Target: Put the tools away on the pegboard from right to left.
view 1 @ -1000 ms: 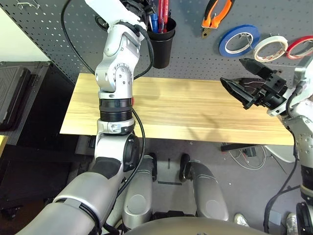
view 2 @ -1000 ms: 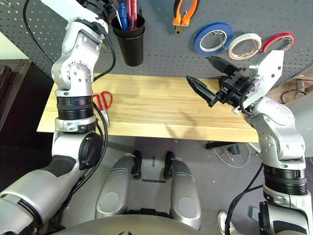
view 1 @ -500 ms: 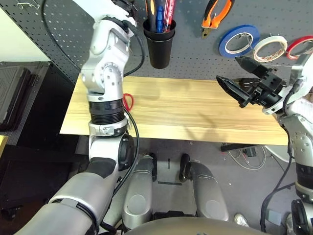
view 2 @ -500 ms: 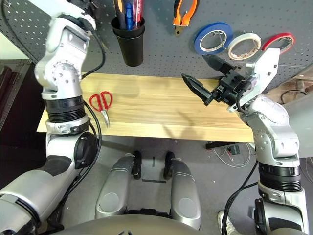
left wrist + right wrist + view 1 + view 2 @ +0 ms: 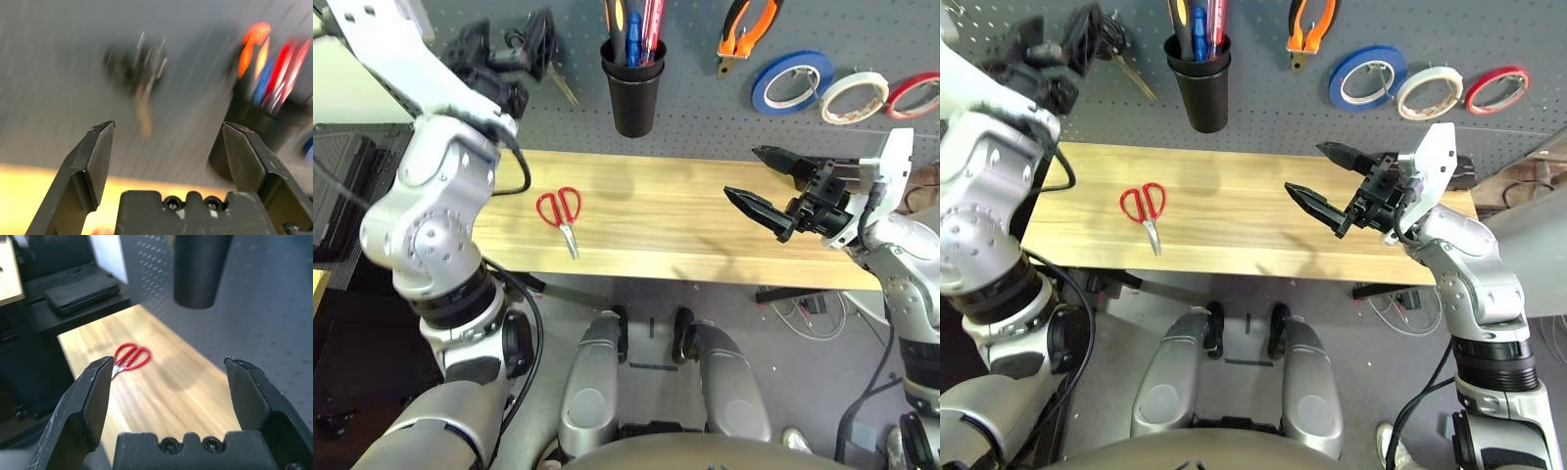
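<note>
**Scissors down on the table, both grippers wide open and empty**

On the wooden table [image 5: 656,220], toward its left end, can find the red-handled scissors [image 5: 570,240] — lying flat, with loops toward the pegboard [image 5: 705,137] and blades toward the robot, touched by neither gripper.

To the left of the cup, in front of the pegboard, can spot the left gripper [image 5: 168,123]: spread wide, with nothing held between the fingers. Beyond them, up against the panel, can make out a black-handled tool [image 5: 132,68] with a tan, narrow end pointing down; too blurred there for finer detail.

Over the right part of the table, can see the right gripper [image 5: 741,169], likewise spread wide and holding nothing, with fingertips turned toward the left side and well apart from the scissors.

Mounted on the pegboard, can see the black cup holder [image 5: 633,103]. In it, upright, can count an orange-and-black-handled screwdriver [image 5: 618,24], a blue-bodied tool [image 5: 633,41] and something slim and red [image 5: 652,27]. Farther right, find the orange-and-black-handled pliers [image 5: 744,44] on the panel, handles up and metal nose down. Beyond those, can follow three tape rolls in a row — first the blue tape roll [image 5: 761,90], then the white tape roll [image 5: 829,101], and last the red tape roll [image 5: 895,98].
</note>
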Robot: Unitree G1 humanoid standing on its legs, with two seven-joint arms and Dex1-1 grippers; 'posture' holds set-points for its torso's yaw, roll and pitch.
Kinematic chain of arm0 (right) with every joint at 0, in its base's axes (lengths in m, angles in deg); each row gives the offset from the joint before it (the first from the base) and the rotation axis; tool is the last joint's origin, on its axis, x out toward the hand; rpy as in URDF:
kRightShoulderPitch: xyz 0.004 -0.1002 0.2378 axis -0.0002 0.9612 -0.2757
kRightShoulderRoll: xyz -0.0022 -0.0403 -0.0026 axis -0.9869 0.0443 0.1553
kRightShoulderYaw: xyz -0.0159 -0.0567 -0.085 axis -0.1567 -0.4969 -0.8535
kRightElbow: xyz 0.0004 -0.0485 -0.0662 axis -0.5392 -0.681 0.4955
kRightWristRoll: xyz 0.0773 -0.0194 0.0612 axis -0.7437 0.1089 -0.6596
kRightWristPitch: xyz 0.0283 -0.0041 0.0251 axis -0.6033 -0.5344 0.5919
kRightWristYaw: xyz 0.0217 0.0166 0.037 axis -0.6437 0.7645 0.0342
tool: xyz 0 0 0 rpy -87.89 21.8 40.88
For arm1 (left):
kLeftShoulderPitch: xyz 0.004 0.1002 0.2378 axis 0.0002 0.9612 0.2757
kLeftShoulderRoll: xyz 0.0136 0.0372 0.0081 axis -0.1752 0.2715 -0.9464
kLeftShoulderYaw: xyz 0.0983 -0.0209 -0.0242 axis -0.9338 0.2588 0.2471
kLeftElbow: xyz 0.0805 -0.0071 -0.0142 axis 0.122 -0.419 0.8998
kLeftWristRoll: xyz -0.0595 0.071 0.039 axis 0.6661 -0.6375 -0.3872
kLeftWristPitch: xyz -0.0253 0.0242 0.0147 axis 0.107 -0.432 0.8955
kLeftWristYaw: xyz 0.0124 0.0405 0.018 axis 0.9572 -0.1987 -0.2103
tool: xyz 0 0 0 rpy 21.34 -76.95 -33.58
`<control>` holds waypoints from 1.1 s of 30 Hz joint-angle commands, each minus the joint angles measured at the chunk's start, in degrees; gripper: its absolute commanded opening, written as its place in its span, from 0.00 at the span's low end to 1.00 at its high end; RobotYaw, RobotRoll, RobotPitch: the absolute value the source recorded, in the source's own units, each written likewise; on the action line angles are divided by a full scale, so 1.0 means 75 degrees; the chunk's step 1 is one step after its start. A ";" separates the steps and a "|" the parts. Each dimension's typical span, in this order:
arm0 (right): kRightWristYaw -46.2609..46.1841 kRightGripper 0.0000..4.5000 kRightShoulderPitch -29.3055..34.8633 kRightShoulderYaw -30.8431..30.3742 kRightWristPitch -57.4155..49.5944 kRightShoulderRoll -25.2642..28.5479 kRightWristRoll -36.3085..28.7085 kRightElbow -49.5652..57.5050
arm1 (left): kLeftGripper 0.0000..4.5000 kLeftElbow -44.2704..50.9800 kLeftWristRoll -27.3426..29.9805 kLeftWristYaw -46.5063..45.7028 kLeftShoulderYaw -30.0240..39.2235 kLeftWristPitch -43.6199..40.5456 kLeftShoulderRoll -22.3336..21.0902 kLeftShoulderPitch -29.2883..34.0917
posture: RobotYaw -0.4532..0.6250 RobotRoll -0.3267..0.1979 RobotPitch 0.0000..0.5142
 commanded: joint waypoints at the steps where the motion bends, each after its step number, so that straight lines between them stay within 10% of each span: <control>1: 0.0274 1.00 0.0268 -0.0324 0.0112 0.0189 0.0351 -0.0185 | 0.99 0.0037 -0.0296 0.0059 -0.0100 0.0283 0.0032 0.0699 | 0.55 0.62 0.58; 17: -0.0174 1.00 0.0312 -0.1508 0.0107 0.0033 0.1943 -0.0960 | 0.99 -0.3104 -0.2274 0.1215 -0.1196 0.2416 -0.0448 0.2137 | 0.53 0.62 0.66; 33: -0.0932 1.00 0.0004 -0.2086 -0.0579 -0.0361 0.2727 -0.0822 | 0.99 -0.7691 -0.3406 0.1329 -0.1270 0.4784 -0.0275 0.0736 | 0.48 0.62 0.71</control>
